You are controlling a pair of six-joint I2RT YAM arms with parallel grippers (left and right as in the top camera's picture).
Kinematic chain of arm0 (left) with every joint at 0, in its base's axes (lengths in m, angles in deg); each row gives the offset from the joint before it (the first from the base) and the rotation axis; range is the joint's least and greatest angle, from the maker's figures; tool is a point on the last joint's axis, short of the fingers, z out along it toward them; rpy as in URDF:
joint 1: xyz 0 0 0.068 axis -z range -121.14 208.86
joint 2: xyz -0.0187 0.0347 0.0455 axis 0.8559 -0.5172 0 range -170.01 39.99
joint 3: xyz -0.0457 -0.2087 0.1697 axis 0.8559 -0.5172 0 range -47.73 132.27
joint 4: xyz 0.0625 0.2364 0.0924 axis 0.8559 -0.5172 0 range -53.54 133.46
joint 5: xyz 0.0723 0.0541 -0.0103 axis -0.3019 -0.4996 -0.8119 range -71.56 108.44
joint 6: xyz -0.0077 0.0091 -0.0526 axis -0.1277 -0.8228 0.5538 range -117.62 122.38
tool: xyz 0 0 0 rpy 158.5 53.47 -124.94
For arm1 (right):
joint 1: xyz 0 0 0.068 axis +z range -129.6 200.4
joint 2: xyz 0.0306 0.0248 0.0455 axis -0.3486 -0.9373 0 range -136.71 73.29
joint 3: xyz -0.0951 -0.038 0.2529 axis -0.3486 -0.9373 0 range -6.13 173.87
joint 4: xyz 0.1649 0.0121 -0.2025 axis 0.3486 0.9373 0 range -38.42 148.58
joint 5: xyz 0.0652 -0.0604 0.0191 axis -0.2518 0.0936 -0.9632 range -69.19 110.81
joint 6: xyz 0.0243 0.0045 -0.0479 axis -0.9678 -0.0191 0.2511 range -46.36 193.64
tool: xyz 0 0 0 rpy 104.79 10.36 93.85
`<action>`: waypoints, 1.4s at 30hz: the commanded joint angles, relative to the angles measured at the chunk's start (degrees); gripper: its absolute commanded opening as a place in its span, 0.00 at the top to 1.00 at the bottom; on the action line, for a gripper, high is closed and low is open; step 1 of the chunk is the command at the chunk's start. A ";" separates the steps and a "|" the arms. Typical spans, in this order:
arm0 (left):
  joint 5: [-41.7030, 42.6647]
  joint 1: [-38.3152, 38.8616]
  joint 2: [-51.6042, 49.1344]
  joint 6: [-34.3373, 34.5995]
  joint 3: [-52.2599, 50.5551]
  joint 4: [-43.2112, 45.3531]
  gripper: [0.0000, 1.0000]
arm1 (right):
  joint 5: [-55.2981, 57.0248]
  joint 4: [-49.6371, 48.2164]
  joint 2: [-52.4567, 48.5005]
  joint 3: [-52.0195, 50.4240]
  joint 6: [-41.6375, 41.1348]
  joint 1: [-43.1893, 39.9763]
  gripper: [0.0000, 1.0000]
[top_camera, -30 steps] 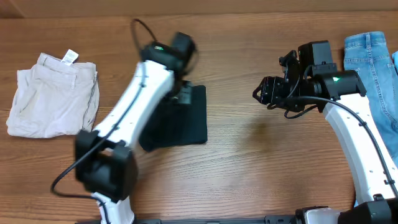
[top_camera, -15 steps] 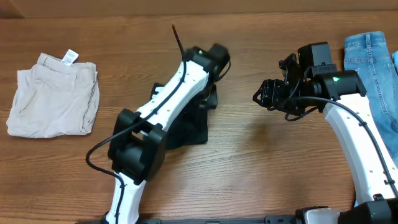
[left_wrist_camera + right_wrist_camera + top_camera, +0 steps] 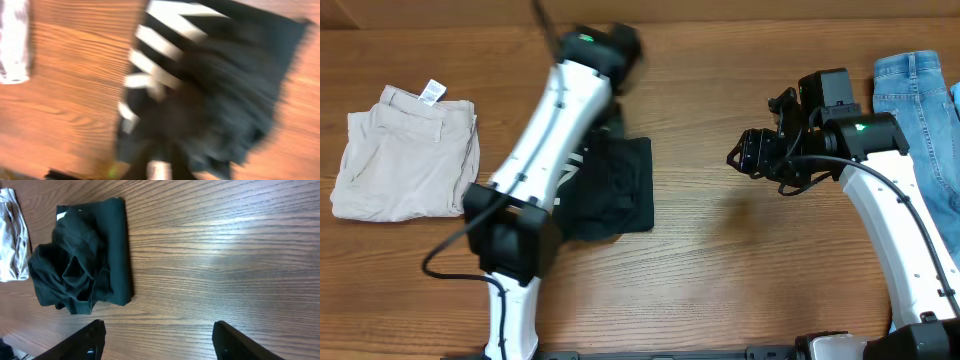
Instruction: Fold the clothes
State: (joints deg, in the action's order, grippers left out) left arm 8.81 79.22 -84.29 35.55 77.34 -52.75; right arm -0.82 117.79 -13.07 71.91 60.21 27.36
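Note:
The dark T-shirt (image 3: 615,190) lies bunched on the table centre-left, with white lettering showing at its left edge. My left gripper (image 3: 612,118) hangs over the shirt's far edge. The left wrist view is motion-blurred: it shows the shirt (image 3: 225,85) with its white letters and my finger shapes (image 3: 157,167) low in the frame, their state unreadable. My right gripper (image 3: 740,150) is open and empty above bare wood to the right of the shirt. In the right wrist view the fingers (image 3: 160,340) are wide apart, and the rumpled shirt (image 3: 85,270) lies beyond them.
Beige folded shorts (image 3: 405,150) with a white tag lie at the left; they also show in the right wrist view (image 3: 12,235). Light blue jeans (image 3: 915,110) lie at the far right edge. Bare wood lies between the shirt and the right arm.
My left arm swung right, then back toward the far left. The shirt went from a flat dark rectangle to a rumpled heap with white lettering showing. The right arm stayed still.

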 commanded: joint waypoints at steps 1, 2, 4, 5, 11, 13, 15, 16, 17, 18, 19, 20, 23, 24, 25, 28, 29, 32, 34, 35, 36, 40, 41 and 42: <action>-0.68 -5.86 0.96 -6.56 -7.32 2.71 0.96 | 0.02 -0.09 0.74 1.05 0.42 0.09 0.27; 1.25 -6.27 0.96 -8.63 -9.94 4.48 0.96 | 0.17 -0.09 0.74 1.05 0.39 0.09 0.28; 5.25 -6.14 0.96 -11.58 -15.45 8.39 0.96 | 0.22 -0.11 0.74 1.05 0.42 0.09 0.28; 7.26 -5.44 0.96 -12.11 -17.97 10.14 0.96 | 0.37 -0.11 0.74 1.05 0.72 0.09 0.28; 22.51 3.50 1.38 -17.40 -19.78 15.02 0.96 | 1.31 -0.11 0.74 1.05 1.73 0.09 0.28; 23.04 6.60 1.42 -17.40 -18.05 14.97 0.96 | 2.01 -0.07 0.74 1.05 1.70 0.09 0.28; 23.02 8.96 1.42 -17.40 -16.09 14.34 0.96 | 2.54 -0.09 0.74 1.05 1.70 0.09 0.28; 22.97 9.53 1.42 -17.42 -15.17 13.86 0.96 | 2.54 -0.09 0.74 1.05 1.70 0.09 0.28; 22.62 9.77 1.42 -17.62 -14.10 13.25 0.96 | 2.54 -0.07 0.74 1.05 1.70 0.09 0.28; 21.84 9.77 1.42 -17.66 -13.27 12.66 0.96 | 2.54 -0.07 0.74 1.05 1.70 0.09 0.28; 20.63 9.53 1.42 -17.55 -12.46 12.02 0.96 | 2.54 -0.07 0.74 1.05 1.70 0.09 0.28; 18.93 8.94 1.42 -17.42 -11.58 11.26 0.96 | 2.51 -0.04 0.74 1.05 1.70 0.09 0.28; 13.16 6.23 1.42 -16.22 -10.27 9.55 0.96 | 2.25 0.28 0.74 1.05 1.68 0.11 0.28; 10.82 5.25 1.42 -15.93 -10.27 9.16 0.96 | 2.03 0.39 0.74 1.05 1.68 0.11 0.28; 8.90 4.42 1.42 -15.28 -10.27 8.76 0.96 | 1.88 0.39 0.74 1.05 1.68 0.11 0.28; 2.10 -0.55 1.42 -13.40 -10.84 7.72 0.95 | 1.88 0.33 0.74 1.05 1.68 0.09 0.28; 2.14 -1.84 1.40 -13.42 -11.39 8.52 0.96 | 1.88 0.31 0.74 1.05 1.68 0.09 0.28; 4.83 -4.79 1.36 -13.49 -15.45 15.04 0.96 | 1.88 0.09 0.74 1.05 1.68 0.09 0.28; 6.29 -5.70 1.25 -13.77 -20.02 20.76 0.96 | 1.88 0.13 0.74 1.05 1.68 0.09 0.28; 6.91 -5.75 1.14 -13.92 -21.81 23.17 0.96 | 1.88 0.15 0.74 1.05 1.68 0.09 0.28; 7.32 -5.73 0.92 -13.94 -23.28 25.33 0.96 | 1.88 0.13 0.74 1.05 1.68 0.09 0.28; 15.50 -5.42 0.81 -15.41 -27.12 33.44 0.96 | 1.86 0.35 0.74 1.05 1.68 0.09 0.28; 19.15 -5.07 0.81 -15.96 -27.08 34.91 0.96 | 1.88 0.44 0.74 1.05 1.68 0.09 0.28; 22.95 -4.57 0.94 -16.35 -26.86 36.48 0.96 | 1.88 0.55 0.74 1.05 1.68 0.09 0.28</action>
State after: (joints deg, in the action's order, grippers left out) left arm 19.26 73.31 -83.97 20.92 50.65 -19.70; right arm 0.89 118.27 -13.07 71.91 61.65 27.36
